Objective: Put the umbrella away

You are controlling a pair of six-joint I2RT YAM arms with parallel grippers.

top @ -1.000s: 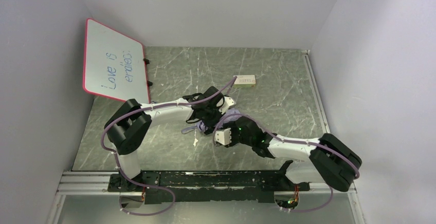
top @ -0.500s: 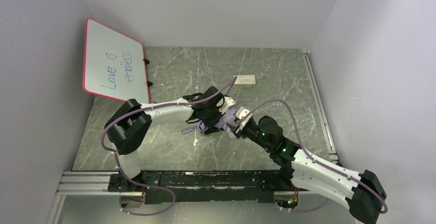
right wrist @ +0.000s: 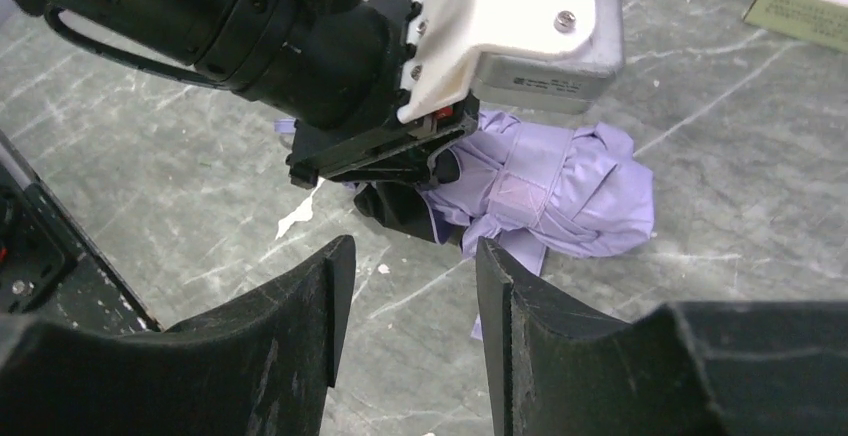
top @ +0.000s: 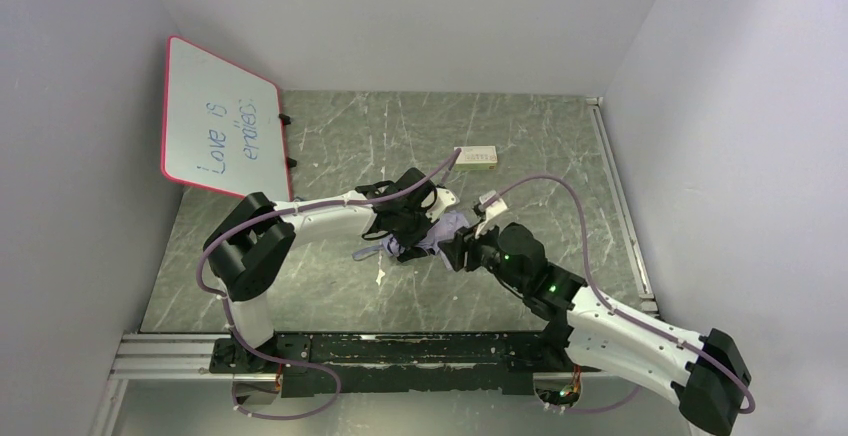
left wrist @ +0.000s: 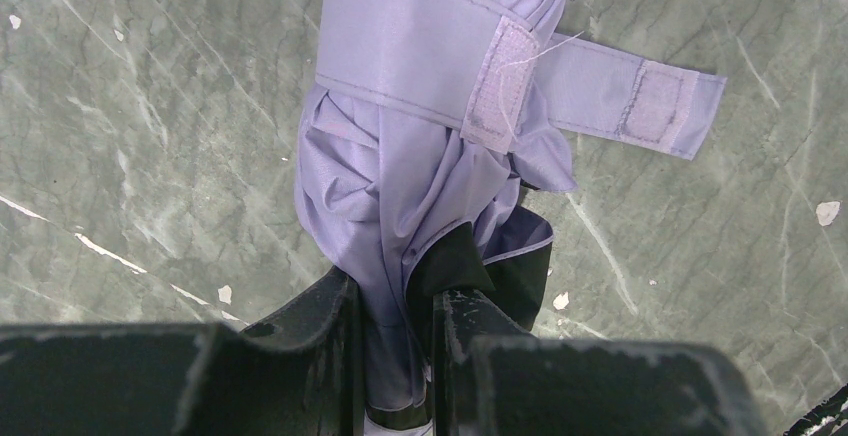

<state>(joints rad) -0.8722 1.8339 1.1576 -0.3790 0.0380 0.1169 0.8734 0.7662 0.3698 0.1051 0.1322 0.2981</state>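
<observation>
Pale walls point(top: 420, 16) box a scuffed green marble table point(top: 540, 126); left hand point(left wrist: 395, 351) pinches the umbrella point(left wrist: 420, 106), right hand point(right wrist: 412, 261) gapes empty.

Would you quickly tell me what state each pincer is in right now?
Left pincer: closed on the umbrella.
Right pincer: open, holding nothing.
</observation>
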